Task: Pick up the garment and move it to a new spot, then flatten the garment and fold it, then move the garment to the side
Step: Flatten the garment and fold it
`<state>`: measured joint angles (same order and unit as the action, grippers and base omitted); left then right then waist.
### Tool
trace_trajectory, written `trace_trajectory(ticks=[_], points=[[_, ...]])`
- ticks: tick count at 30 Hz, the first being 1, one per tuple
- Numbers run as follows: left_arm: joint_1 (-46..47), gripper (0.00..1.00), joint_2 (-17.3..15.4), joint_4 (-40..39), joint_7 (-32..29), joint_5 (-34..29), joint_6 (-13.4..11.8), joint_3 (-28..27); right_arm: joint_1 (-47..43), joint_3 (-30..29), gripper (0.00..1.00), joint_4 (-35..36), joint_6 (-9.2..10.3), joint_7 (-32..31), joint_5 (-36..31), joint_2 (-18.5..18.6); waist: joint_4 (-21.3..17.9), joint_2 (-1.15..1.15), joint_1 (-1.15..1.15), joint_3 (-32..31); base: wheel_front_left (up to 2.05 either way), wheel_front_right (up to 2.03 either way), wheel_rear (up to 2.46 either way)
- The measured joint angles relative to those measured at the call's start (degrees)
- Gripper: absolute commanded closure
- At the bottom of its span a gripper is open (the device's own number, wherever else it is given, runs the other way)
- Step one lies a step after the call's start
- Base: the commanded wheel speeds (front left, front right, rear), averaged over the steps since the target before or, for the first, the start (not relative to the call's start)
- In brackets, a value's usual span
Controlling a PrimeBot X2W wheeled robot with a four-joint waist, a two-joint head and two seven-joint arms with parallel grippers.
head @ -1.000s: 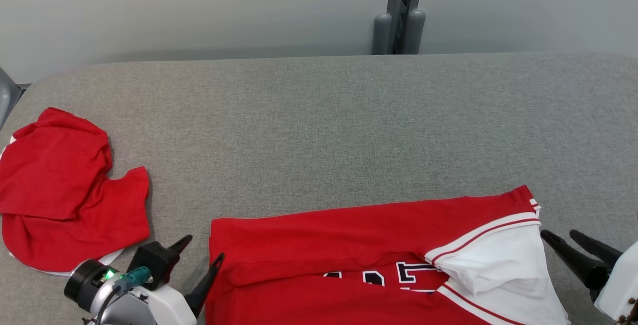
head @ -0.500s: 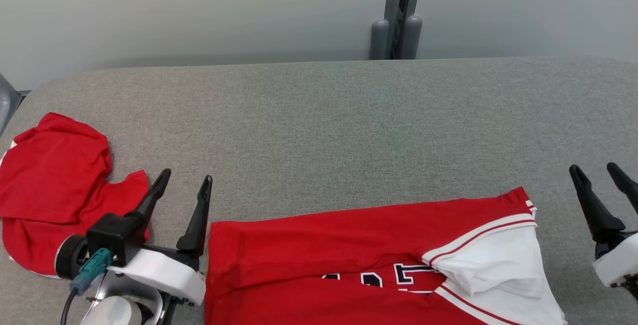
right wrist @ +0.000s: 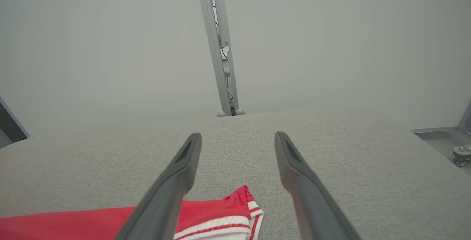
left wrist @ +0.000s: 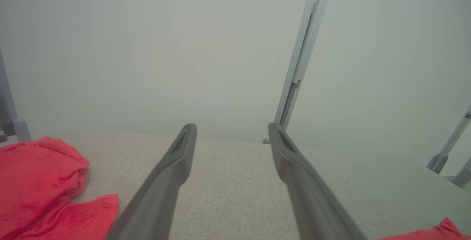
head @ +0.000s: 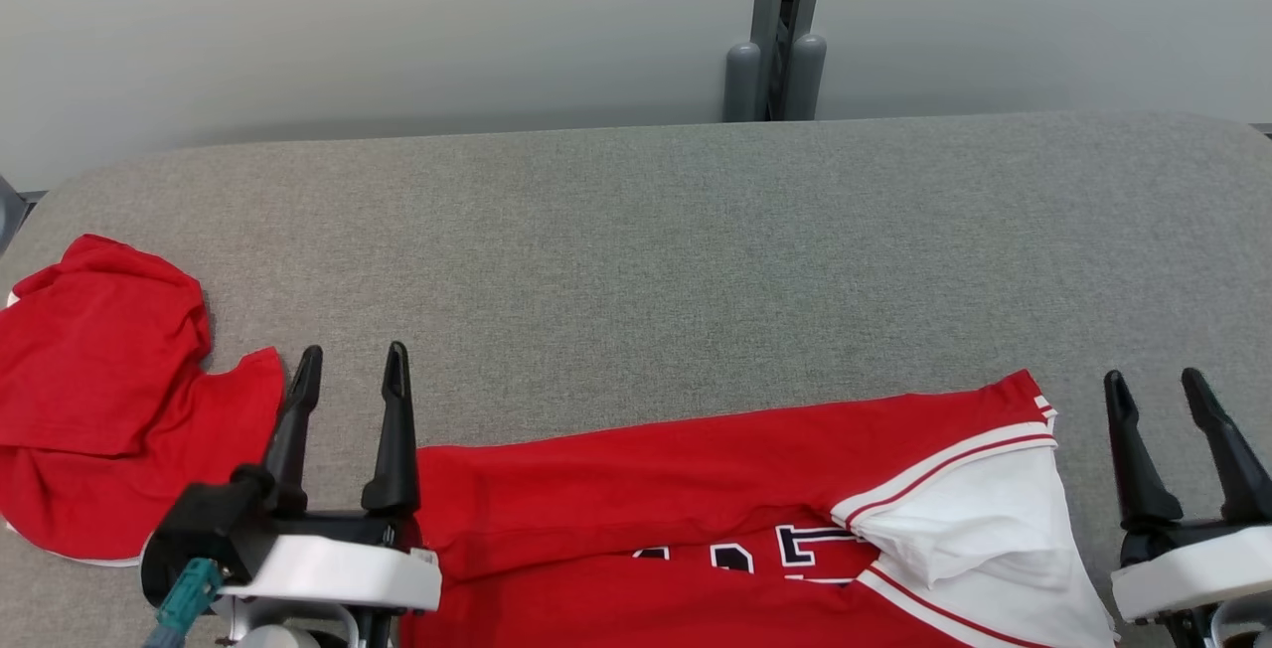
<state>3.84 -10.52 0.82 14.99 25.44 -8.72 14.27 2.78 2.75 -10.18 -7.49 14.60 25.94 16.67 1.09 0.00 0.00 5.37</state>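
Jersey position: the red jersey lies flat at the near edge of the grey cloth-covered table, between the two grippers and right of centre in the head view.
Long axis: it runs left to right across the robot's front. The far edge climbs slightly toward the right.
Which way it points: the white part with red-and-white striped trim sits at the robot's right end, and the plain red end faces left.
Cut off: the jersey's near portion leaves the bottom of the head view. Its navy, white-outlined lettering shows only along the top and cannot be read.
Left gripper: the fingers are spread with nothing between them, pointing away from the robot at the jersey's left end. Its white housing overlaps the jersey's corner in the head view, and whether it touches the cloth cannot be told.
Right gripper: the fingers are spread and empty, just right of the white end and apart from it.
Crumpled red garment: it lies in a rumpled heap at the table's left, cut by the head view's left edge.
Textures: the jersey is smooth, with a soft ridge parallel to its long edge. The tabletop is a woven grey with rounded corners.
Shapes: the fingers are matte, dark and tapering.
Backdrop: a grey metal post stands against the pale wall.
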Motion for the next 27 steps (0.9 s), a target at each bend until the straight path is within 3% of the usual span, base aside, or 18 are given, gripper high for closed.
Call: trace_trajectory(ticks=[4, 11, 17, 27], points=[[-2.27, 0.0, 3.81, 1.86, 0.0, -3.56, 3.41, -2.92, -0.91, 0.53, 0.0, -2.38, 0.0, 0.32, 0.25, -1.19, -0.19, 0.0, 0.0, 0.03, 0.0, 0.0, 0.0], [-2.19, 0.0, 6.54, 3.53, 0.0, -8.51, 8.02, -6.03, -0.92, 1.11, 0.0, -3.68, 0.0, 0.4, 0.79, -1.72, -0.22, 0.0, 0.0, 0.23, 0.0, 0.0, 0.0], [-1.63, 0.0, 7.37, 3.53, 0.0, -10.88, 9.76, -8.38, -0.79, 1.82, 0.0, -5.44, 0.0, 0.42, 1.88, -1.79, -0.08, 0.0, 0.0, 0.53, 0.0, 0.0, 0.0], [-1.39, 0.0, 7.69, 4.54, 0.0, -12.0, 11.23, -8.25, -0.38, 5.19, 0.0, -17.11, 0.0, -1.19, 8.95, -2.66, 0.96, 0.0, 0.0, 1.4, 0.0, 0.0, 0.0]])
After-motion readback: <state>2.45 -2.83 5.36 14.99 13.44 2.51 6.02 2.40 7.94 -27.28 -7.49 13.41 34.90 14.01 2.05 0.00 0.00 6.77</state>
